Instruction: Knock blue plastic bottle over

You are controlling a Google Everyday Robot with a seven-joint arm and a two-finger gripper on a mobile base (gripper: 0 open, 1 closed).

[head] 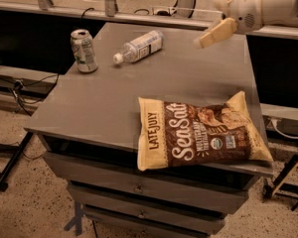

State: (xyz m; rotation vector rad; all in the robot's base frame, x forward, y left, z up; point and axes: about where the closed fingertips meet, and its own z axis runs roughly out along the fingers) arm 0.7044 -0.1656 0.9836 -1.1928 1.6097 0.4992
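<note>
The blue plastic bottle (139, 46) lies on its side on the grey table (104, 98), near the far edge, with its white cap pointing to the front left. The gripper (214, 32) hangs above the table's far right part, well to the right of the bottle and not touching it. One pale finger (217, 32) points down and to the left; nothing is held.
A green-and-white drink can (84, 50) stands upright at the table's far left, left of the bottle. A brown and cream chip bag (198, 133) lies flat at the front right, overhanging the edge. Drawers sit below the tabletop. A dark gap and rail run behind.
</note>
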